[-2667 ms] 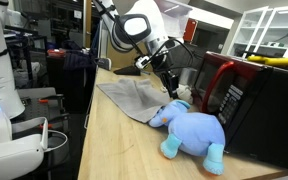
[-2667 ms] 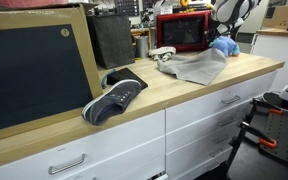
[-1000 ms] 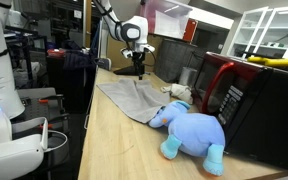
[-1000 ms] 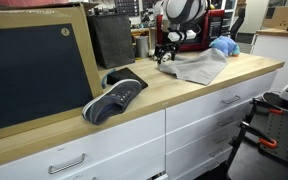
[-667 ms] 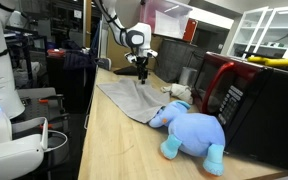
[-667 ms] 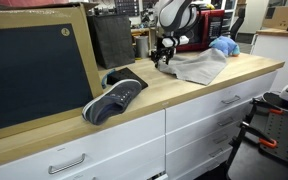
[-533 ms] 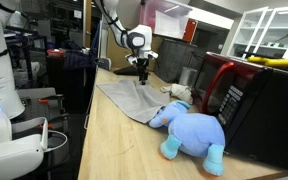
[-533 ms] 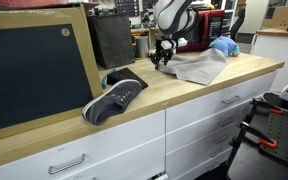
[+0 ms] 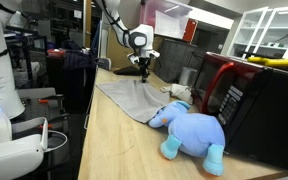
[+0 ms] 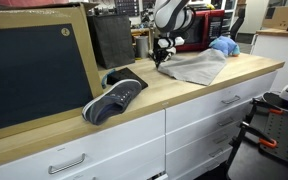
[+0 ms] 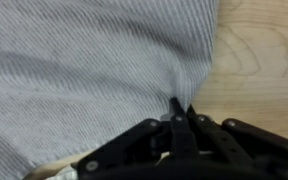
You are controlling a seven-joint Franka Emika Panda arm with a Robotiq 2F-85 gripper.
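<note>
A grey cloth (image 9: 134,98) lies spread on the wooden counter (image 9: 109,145), with a blue plush elephant (image 9: 192,130) beside it. My gripper (image 9: 144,74) is down at the cloth's far corner, seen in both exterior views. In the wrist view my gripper (image 11: 181,104) has its jaws together, pinching the ribbed cloth (image 11: 84,60) right at its edge, where the fabric puckers toward the tips. Bare wood (image 11: 259,50) shows to the right of the pinch. From the other side the gripper (image 10: 162,60) sits on the cloth (image 10: 194,67) edge nearest the shoe.
A red microwave (image 9: 239,90) stands behind the elephant and fills the back of the counter (image 10: 182,32). A dark sneaker (image 10: 114,98) lies on the counter near a large cardboard box (image 10: 34,70). Drawers (image 10: 199,115) run below the counter's front edge.
The gripper has come down a little onto the cloth's corner and its jaws have gone from partly open to shut on the fabric. The elephant and shoe have not moved.
</note>
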